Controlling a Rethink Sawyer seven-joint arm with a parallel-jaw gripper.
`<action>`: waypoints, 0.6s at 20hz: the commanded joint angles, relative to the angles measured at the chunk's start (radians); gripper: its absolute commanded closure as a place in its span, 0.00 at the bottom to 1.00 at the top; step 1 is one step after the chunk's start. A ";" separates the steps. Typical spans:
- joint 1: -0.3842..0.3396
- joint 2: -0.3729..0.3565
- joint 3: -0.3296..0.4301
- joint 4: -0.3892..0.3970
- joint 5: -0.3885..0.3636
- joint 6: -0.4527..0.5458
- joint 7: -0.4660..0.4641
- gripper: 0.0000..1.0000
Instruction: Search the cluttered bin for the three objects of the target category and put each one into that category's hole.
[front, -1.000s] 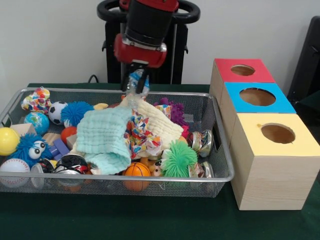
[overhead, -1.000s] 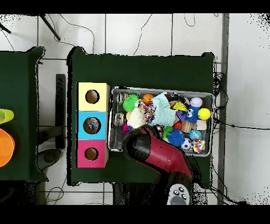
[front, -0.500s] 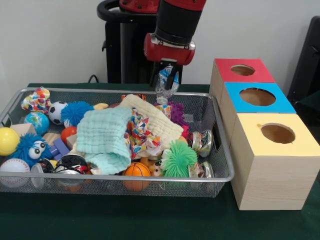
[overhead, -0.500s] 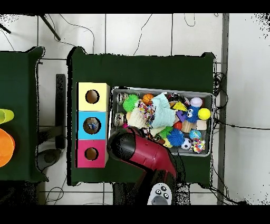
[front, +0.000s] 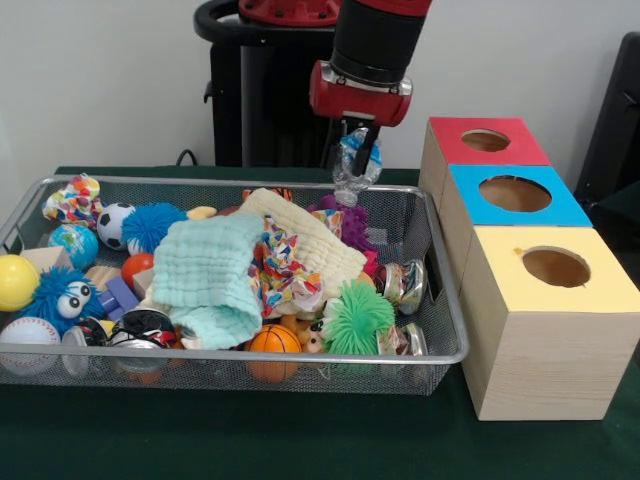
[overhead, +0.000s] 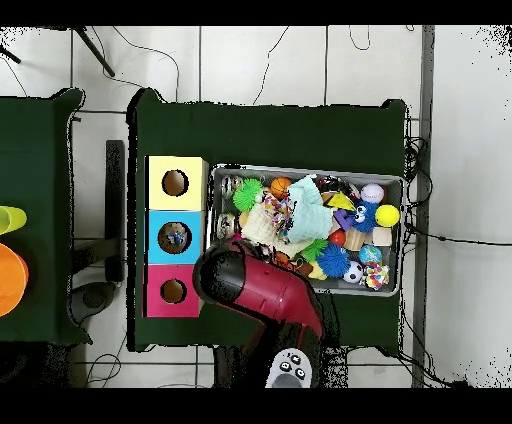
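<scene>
Nearest the camera in the front view, dark green cloth covers the bench. On it stands a silver wire-mesh bin, rectangular with a rounded rim, filling the left and centre of the frame. Along its front edge lie a stitched white baseball, a fuzzy blue ball with googly eyes, a ridged orange mini basketball and a green spiky rubber ball. A waffle-textured mint cloth drapes over the middle of the pile, with a cream quilted cloth and a confetti-print fabric beside it. Shiny metallic pieces rest against the bin's right wall. Further back on the left sit a smooth yellow ball, a small globe ball, a soccer ball and a blue spiky ball.

At the right of the frame, three pale wood-grain boxes stand in a row, each with a round hole in a coloured top: yellow box closest, blue box next, red box farthest. No writing can be read on anything.

Above the bin's far right corner, the red and black arm's end effector is clamped on a crinkly, clear, shiny plastic bottle, held clear of the bin, left of the red box. In the overhead view the arm hides both.
</scene>
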 joint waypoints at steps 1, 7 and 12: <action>0.052 0.010 0.010 -0.040 0.060 0.191 0.352 1.00; 0.110 0.032 -0.015 -0.093 0.065 0.245 0.441 1.00; 0.146 0.051 -0.020 -0.143 0.082 0.284 0.528 1.00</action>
